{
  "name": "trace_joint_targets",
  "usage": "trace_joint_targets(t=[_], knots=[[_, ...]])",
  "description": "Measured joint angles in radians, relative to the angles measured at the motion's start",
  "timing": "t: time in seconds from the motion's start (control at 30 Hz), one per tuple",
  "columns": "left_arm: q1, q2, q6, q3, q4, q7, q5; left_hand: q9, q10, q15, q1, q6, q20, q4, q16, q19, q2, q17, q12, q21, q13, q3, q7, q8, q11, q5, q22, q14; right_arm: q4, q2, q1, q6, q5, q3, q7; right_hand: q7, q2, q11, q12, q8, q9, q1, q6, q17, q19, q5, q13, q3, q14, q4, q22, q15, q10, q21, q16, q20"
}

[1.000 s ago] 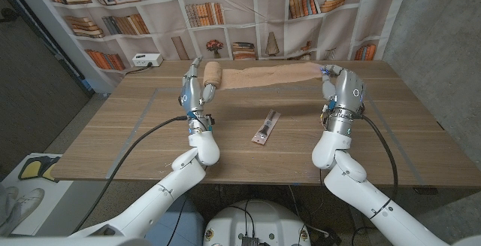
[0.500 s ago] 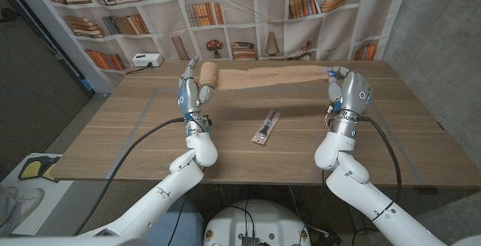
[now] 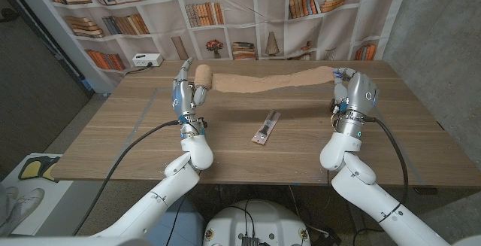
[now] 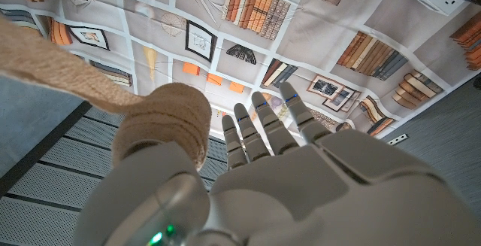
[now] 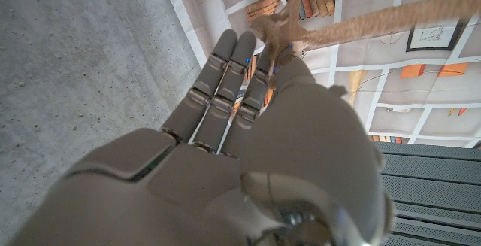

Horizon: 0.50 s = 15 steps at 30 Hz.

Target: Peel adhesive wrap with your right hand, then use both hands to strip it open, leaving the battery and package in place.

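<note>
Head view. Item: tan roll of adhesive wrap [image 3: 202, 77], held up off the wooden counter [image 3: 135, 137] in my left hand [image 3: 185, 92]. From the roll a long tan strip of wrap [image 3: 270, 82] runs to my right hand [image 3: 352, 89], which pinches its far end. The strip's long axis lies straight between my two hands, sagging a little at the middle. Item: slim dark battery in its clear package [image 3: 265, 126], lying on the counter nearer me than the strip, roughly midway between my hands, touched by neither.

Left wrist view. My left hand [image 4: 255, 178] has the roll [image 4: 161, 122] tucked at the thumb side; the other fingers [image 4: 263, 122] stand straight and close together. The strip [image 4: 52, 69] leaves the roll sideways.

Right wrist view. My right hand [image 5: 248, 148] grips the frayed strip end [image 5: 274, 31] near the fingertips; the strip [image 5: 391, 16] stretches away slightly slack.

Judgement: any further opening means drawing my hands apart along the strip's line, roll side leftward.
</note>
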Motion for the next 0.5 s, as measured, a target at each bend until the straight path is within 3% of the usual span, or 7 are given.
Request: trace_joint_targets(t=[0.5], knots=[[0.033,0.054,0.012,-0.016,-0.034,-0.001,-0.007,0.0,0.0,0.0,-0.004,0.0,0.0,0.0,-0.007,0.0,0.004,-0.005,0.0,-0.005,0.0,0.0,0.0,0.0,0.0,0.0,0.0,0.0,-0.029,-0.017,-0.025,-0.034,0.018,0.036,0.019,-0.004,0.0,0.0,0.0,-0.007,0.0,0.0,0.004,0.0,0.0,0.0,0.0,0.0,0.0,0.0,0.0,0.0,0.0,0.007,0.0,0.0]])
